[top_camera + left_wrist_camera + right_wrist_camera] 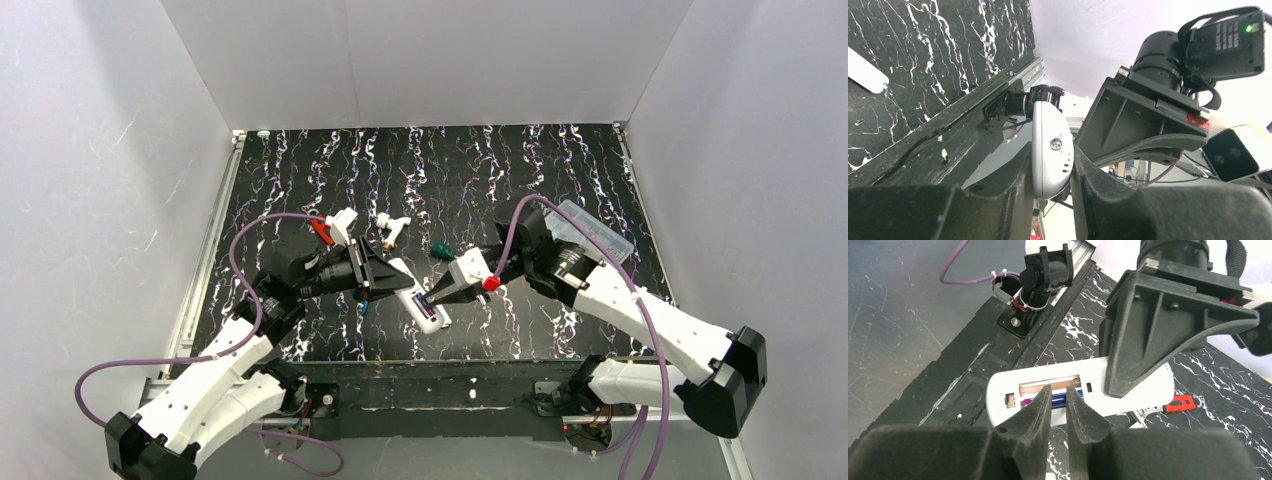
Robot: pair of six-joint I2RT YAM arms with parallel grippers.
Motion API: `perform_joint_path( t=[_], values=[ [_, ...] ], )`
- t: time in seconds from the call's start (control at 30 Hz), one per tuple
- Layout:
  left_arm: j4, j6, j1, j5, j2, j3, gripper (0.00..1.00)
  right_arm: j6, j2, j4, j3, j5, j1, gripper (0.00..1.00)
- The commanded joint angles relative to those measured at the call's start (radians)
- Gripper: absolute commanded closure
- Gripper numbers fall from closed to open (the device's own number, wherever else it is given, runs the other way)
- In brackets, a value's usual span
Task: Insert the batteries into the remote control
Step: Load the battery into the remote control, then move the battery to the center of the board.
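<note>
Sitting over battery (1028, 402), right gripper (1059, 390) tips barely apart, hiding most of it; contact unclear. Remote control (1003, 385) just beyond tips, clamped by left gripper (1050, 155), whose finger covers part. Red-handled tool (1180, 402) behind.

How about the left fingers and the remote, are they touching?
Touching. The left wrist view shows the remote clamped between the left fingers, with no gap on either side.
</note>
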Motion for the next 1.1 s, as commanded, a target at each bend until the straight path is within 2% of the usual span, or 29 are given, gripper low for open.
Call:
perform_joint_path(
  t=[0.0,0.3,0.5,0.67,0.83,0.93,1.07],
  values=[
    [0.137,-0.041,0.008,0.044,-0.025,0.062,1.00,-0.008,-0.047,-0.038,-0.075,0.096,0.006,0.74],
    [0.087,-0.005,0.008,0.042,-0.033,0.055,1.00,0.099,-0.135,0.158,-0.148,0.151,0.006,0.72],
    [0.013,0.040,0.008,0.025,-0.050,0.041,1.00,0.322,-0.216,0.436,-0.191,0.224,0.006,0.69],
    [-0.004,0.057,0.008,0.021,-0.053,0.035,1.00,0.488,-0.262,0.574,-0.212,0.289,0.006,0.63],
    [-0.085,0.122,0.008,0.011,-0.073,0.071,1.00,0.713,-0.268,0.611,-0.235,0.531,0.006,0.56],
    [-0.161,0.182,0.007,-0.001,-0.084,0.119,1.00,0.872,-0.265,0.545,-0.233,0.705,0.006,0.56],
    [-0.205,0.218,0.008,-0.005,-0.089,0.169,1.00,1.133,-0.240,0.400,-0.237,1.016,0.006,0.58]
  ],
)
